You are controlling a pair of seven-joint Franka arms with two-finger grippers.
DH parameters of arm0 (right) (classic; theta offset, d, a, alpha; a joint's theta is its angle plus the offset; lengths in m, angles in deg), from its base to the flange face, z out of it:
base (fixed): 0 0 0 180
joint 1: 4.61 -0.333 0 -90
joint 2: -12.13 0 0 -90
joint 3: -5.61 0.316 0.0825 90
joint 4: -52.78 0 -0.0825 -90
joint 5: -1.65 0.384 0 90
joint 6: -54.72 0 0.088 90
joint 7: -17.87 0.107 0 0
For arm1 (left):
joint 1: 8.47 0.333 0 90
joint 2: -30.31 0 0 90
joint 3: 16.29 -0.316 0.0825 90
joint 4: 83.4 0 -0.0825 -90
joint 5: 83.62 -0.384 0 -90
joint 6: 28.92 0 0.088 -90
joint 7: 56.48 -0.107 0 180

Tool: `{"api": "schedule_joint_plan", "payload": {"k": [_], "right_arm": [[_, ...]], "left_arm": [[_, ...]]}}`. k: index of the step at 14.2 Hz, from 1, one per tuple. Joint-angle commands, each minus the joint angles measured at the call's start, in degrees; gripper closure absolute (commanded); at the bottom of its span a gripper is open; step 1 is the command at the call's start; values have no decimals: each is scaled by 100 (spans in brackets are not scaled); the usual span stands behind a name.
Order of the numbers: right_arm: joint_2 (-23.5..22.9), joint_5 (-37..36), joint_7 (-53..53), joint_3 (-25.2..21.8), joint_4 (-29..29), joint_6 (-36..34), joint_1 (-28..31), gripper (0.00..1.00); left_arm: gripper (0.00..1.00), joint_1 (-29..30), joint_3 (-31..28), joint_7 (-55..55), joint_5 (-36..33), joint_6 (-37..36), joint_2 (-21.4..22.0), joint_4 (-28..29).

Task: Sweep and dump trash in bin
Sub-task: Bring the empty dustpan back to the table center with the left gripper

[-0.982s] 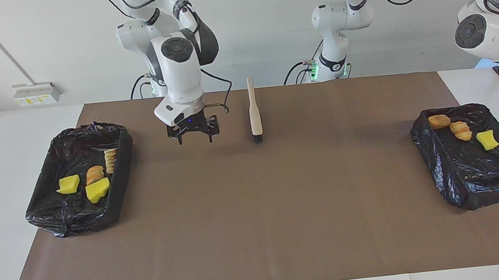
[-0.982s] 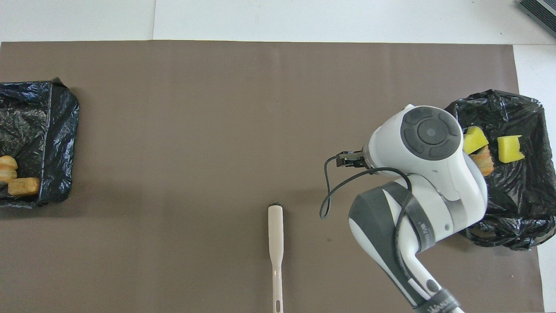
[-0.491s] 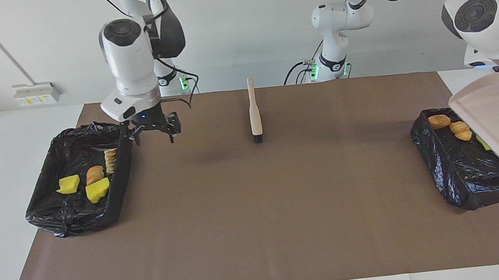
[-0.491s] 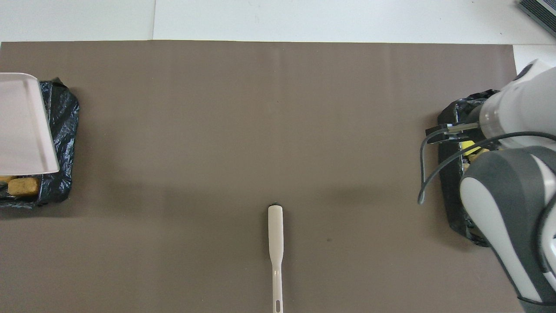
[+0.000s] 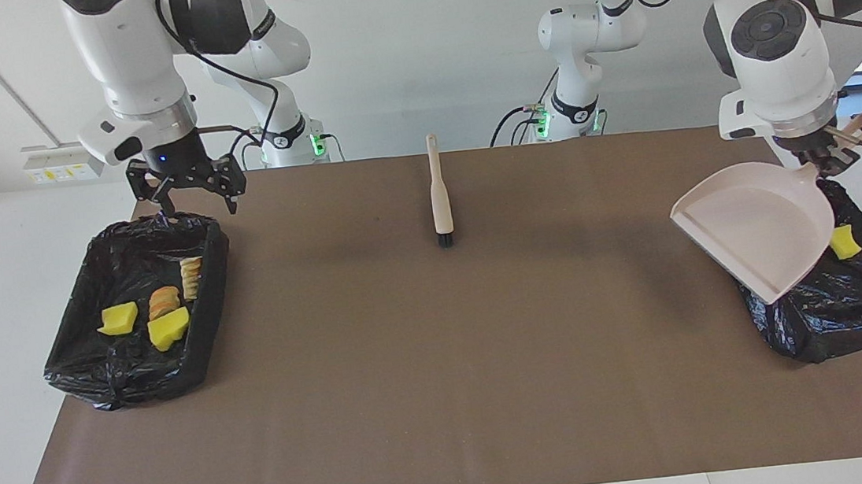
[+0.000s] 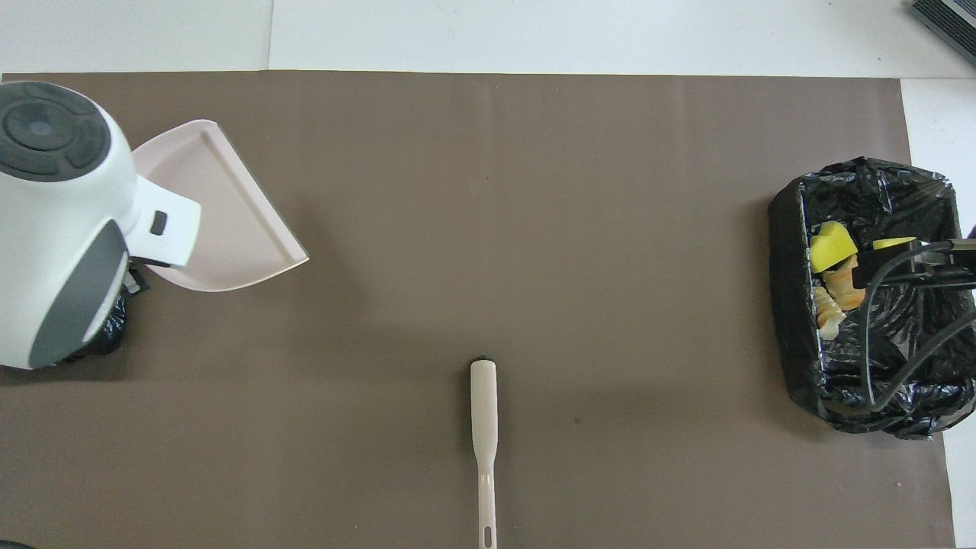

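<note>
- Pale pink plastic is what I see first: the dustpan (image 5: pixel 758 230) hangs tilted in the air over the mat beside the bin (image 5: pixel 848 304) at the left arm's end of the table, its open mouth turned toward the middle of the table.
- The left gripper (image 5: pixel 818 159) is pinching the dustpan by its handle, its fingers pressed together on it. From the overhead view I see only the wrist of this arm above the pan (image 6: pixel 221 221).
- This bin is lined with a black bag. The pan hides part of it from view; I can see one yellow sponge chunk (image 5: pixel 844 242) lying inside.
- The right gripper (image 5: pixel 187 188) hangs in the air over the second bin (image 5: pixel 87 370). Its fingers are spread wide and it holds nothing.
- The second bin, also with a black bag, stands at the right arm's end of the table. In it lie two yellow sponge chunks (image 5: pixel 119 319) and tan bread-like pieces (image 5: pixel 163 301); how many bread pieces, I cannot count for sure.
- The brush (image 5: pixel 438 194) lies flat on the brown mat (image 5: pixel 446 399), in the middle between the two arms, its dark bristles pointing away from the robots. Nothing touches it.
- I see no scraps on the mat itself.
</note>
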Motion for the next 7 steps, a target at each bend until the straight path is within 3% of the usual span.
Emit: {"api": "schedule_joint_plan", "payload": {"k": [1, 4, 7], "right_arm": [[41, 187, -41, -27, -24, -133, 61, 0], [120, 188, -137, -10, -112, -168, 35, 0], [172, 196, -190, -18, -147, -308, 52, 0]], "left_arm": [[100, -9, 585, 1537, 587, -81, -244, 2], [100, -106, 1472, 3854, 895, 50, -964, -208], [100, -376, 1659, 5885, 1572, 435, -1756, -972]]}}
